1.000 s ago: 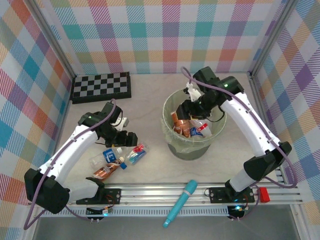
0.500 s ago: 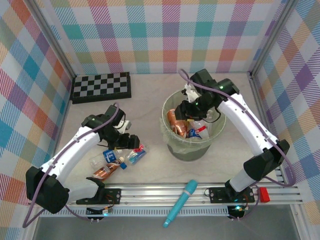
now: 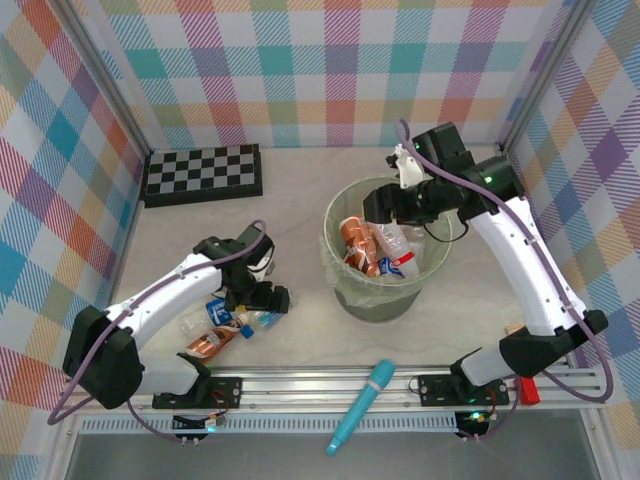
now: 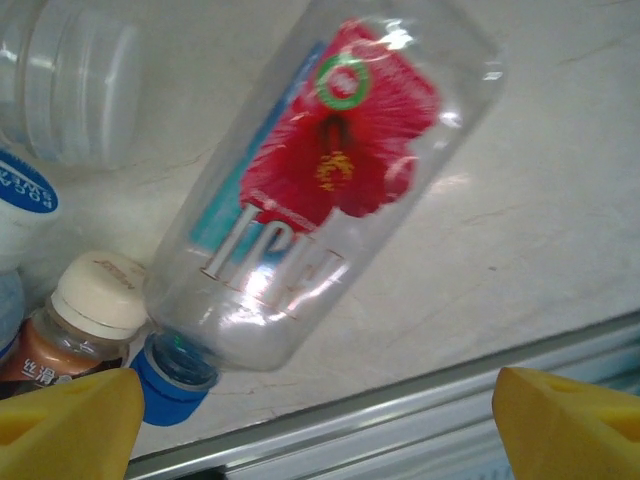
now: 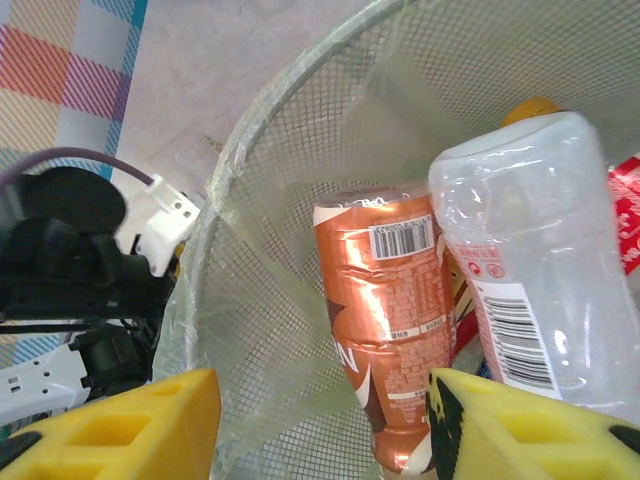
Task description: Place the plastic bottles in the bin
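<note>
Plastic bottles (image 3: 207,342) partly beneath left gripper (image 3: 268,299)

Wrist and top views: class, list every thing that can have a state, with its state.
left gripper: open, above the flower-label bottle.
right gripper: open, empty, over the bin.
flower-label bottle: capped, lying on the table.
bin: upright, partly filled.
orange-brown bottle: inside the bin.

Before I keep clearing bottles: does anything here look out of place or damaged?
Yes: a teal tube lies slanted across the metal rail at the near edge, its tip overhanging toward the front; it is no bottle. In the bin, the orange-brown bottle looks creased and dented. No spill shows.
</note>
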Tool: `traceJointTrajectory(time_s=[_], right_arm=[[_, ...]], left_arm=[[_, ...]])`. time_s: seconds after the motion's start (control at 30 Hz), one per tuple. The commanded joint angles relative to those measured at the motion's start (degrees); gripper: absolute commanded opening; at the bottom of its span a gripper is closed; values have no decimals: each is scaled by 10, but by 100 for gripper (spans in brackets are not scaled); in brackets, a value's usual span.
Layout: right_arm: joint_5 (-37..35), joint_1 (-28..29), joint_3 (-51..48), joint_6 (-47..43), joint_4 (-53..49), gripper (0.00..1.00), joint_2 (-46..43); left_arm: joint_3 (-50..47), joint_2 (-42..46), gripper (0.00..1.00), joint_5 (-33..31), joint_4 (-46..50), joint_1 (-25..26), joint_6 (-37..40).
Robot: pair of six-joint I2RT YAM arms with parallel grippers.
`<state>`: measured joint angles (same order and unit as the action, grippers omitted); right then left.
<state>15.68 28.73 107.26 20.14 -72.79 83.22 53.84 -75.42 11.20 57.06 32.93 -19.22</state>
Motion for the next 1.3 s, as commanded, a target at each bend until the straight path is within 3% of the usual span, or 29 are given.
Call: traceJointTrajectory(time_s=[0.0, 0.43, 0.77, 1.03, 1.27], right_arm=[[-7, -7, 5, -5, 2, 58, -14], [-9, -18, -15, -6, 4, 60, -27], [-12, -21, -22, -5, 3, 60, -36], [-14, -23, -15, -5, 5, 61, -39], [6, -23, 0, 16, 57, 60, -37]], left_arm=[[-19, -4, 92, -16, -34, 2, -42], [-72, -36, 84, -24, -104, 7, -58], [-62, -69, 63, -42, -126, 12, -57], [-16, -48, 55, -37, -103, 14, -57], [92, -18, 53, -72, -35, 12, -44]])
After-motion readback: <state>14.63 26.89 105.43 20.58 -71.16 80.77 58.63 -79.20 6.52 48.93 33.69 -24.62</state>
